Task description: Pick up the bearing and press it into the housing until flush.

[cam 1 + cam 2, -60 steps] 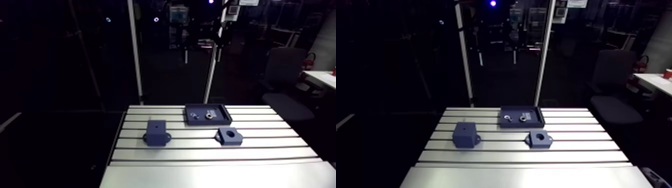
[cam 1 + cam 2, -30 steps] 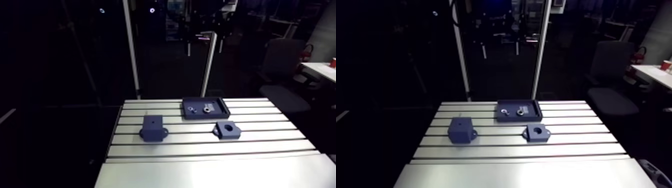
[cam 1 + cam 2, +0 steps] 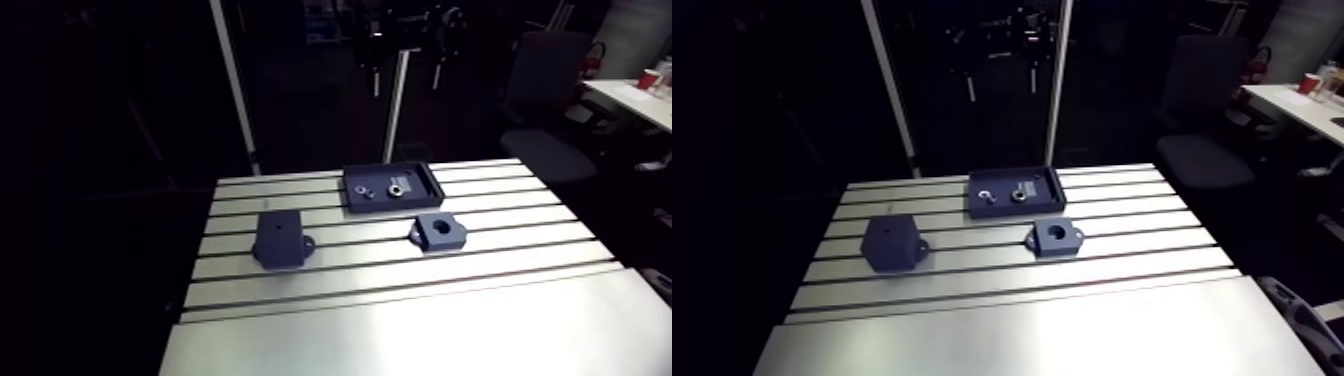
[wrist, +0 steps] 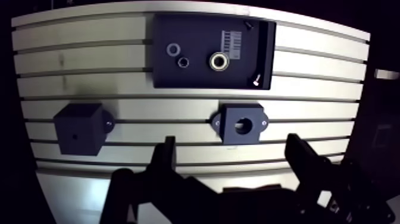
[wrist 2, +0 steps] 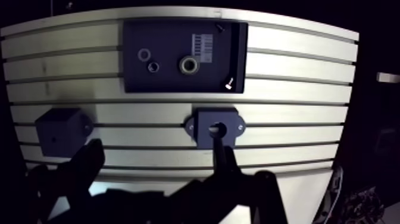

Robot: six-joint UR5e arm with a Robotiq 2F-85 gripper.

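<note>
- Wrist view: gripper [image 4: 231, 149] splayed wide, clutching nothing.
- Bearing [image 4: 219, 61] lying in tray [image 4: 196, 76], beyond housing [image 4: 228, 126]; bore vacant.
- Remaining: everything, judging so far: approach, grasp, press flush.

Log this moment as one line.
phase: pre-grasp | jaws: open, empty, above table | bearing: in tray | housing: on table, bore empty

The table [image 4: 309, 71] was bare aluminium with a smooth, satin sheen. The tray [image 4: 269, 53], the housing [image 4: 229, 116] and the cube-shaped block [image 4: 78, 128] all looked like dark, matt plastic. The bearing [image 4: 219, 61] was glossy, bright metal.
</note>
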